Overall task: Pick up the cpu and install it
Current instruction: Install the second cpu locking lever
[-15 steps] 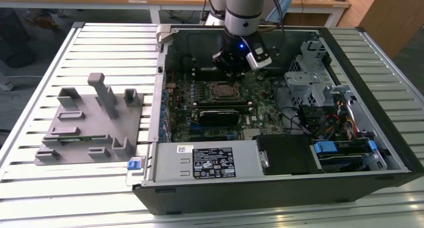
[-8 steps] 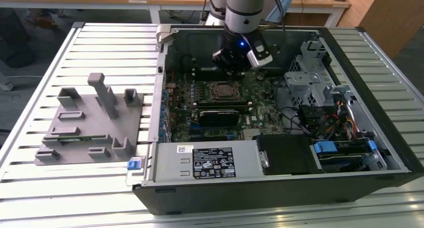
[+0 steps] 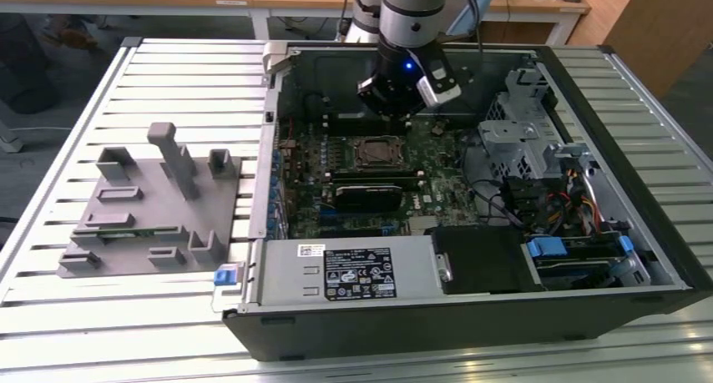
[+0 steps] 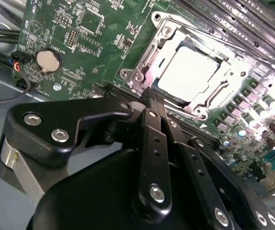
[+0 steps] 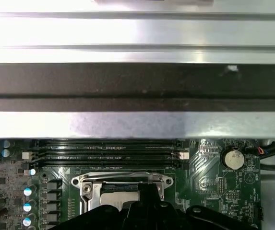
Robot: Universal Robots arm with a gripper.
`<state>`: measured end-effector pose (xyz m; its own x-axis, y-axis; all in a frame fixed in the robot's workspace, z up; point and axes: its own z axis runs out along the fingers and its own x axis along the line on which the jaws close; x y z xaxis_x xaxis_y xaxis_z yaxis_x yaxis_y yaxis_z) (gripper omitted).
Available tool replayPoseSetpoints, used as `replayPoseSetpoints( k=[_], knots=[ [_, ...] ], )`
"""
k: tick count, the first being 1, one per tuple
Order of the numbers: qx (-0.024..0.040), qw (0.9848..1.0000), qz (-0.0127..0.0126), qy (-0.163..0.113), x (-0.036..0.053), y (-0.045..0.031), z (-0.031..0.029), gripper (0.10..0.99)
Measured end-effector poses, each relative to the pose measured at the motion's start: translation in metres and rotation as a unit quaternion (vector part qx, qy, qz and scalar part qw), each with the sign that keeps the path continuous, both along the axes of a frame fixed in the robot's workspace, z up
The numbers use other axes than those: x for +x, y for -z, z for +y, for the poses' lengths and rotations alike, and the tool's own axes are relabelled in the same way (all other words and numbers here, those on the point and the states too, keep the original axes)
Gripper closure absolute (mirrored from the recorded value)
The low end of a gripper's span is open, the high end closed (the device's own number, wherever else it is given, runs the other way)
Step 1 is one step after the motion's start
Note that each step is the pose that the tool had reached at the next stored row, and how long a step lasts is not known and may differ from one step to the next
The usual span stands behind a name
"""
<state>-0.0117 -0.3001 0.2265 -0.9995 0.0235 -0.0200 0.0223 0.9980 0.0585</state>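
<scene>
The cpu (image 4: pixel 191 72) is a silvery-white square lying flat inside the black socket with the metal frame (image 4: pixel 142 67) on the green motherboard. In the exterior view the socket (image 3: pixel 376 153) lies mid-board, and my gripper (image 3: pixel 392 114) hangs just above its far side, inside the open computer case. In the second wrist view the gripper (image 4: pixel 152 97) has its fingertips together, with nothing between them, a little off the socket's edge. In the first wrist view the gripper (image 5: pixel 144 199) partly covers the socket, where a pale strip of the cpu (image 5: pixel 115 196) shows.
A grey plastic holder with upright pegs (image 3: pixel 156 204) lies on the slatted table at the exterior view's left. Around the socket are memory slots (image 5: pixel 108 155), a coin battery (image 4: pixel 48 60), a metal drive cage (image 3: pixel 523 141) and a power supply (image 3: pixel 356 270). The case walls (image 3: pixel 267 149) hem the board in.
</scene>
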Motion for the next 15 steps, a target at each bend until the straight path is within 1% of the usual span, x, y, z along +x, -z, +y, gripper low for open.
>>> replayPoseSetpoints(
  k=[5,12,15],
  knots=[
    [-0.0024,1.0,0.0001,0.0,0.0,0.0,-0.0022,0.98],
    [-0.0038,1.0,0.0,0.0,0.0001,0.0001,-0.0097,0.98],
    [-0.0048,1.0,0.0,0.0,0.0001,0.0002,-0.0115,0.98]
  ],
)
